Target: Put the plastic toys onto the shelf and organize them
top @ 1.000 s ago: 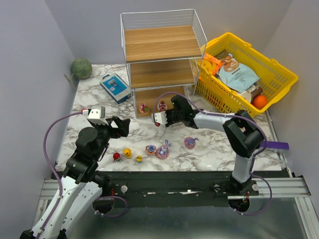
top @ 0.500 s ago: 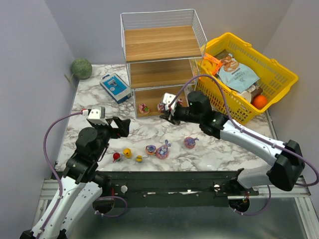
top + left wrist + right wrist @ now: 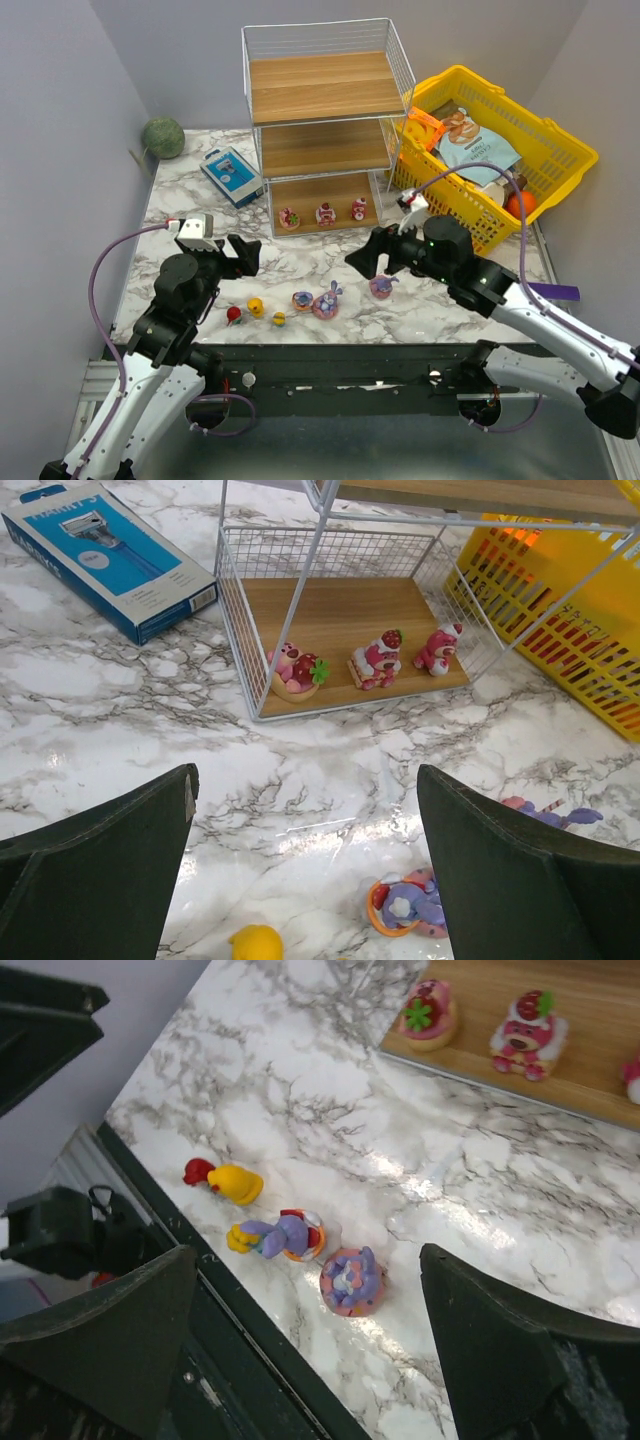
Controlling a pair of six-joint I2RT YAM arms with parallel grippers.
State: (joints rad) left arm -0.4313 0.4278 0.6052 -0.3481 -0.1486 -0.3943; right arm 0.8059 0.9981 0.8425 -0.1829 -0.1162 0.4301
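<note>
— Top external view: what does the shelf [image 3: 320, 88] hold?
— Its top and middle boards are bare wood. On the bottom board, three pink-red toys [image 3: 374, 660] stand in a row near the front edge, each apart from the next.
— Where are the other toys?
— Outside the shelf. The loose toys [image 3: 302, 300] lie in a ragged line on the marble table [image 3: 440, 310], between the two arms. A red-haired toy [image 3: 233, 314] is at the left end, with a yellow toy [image 3: 256, 306] next to it. A purple-pink toy [image 3: 381, 286] is at the right end.
— And the yellow basket [image 3: 548, 188]?
— It sits just right of the shelf. Inside are snack packets [image 3: 475, 150] and an orange ball [image 3: 520, 203].
— The claws?
— The left gripper [image 3: 305, 790] is spread wide and holds nothing. It hangs over the table, facing the shelf. The right gripper [image 3: 307, 1265] is also spread wide and holds nothing, and it is above the loose toys.
— Anything else?
— A blue-white box [image 3: 231, 175] lies left of the shelf, and a green ball [image 3: 162, 136] sits in the far left corner.
</note>
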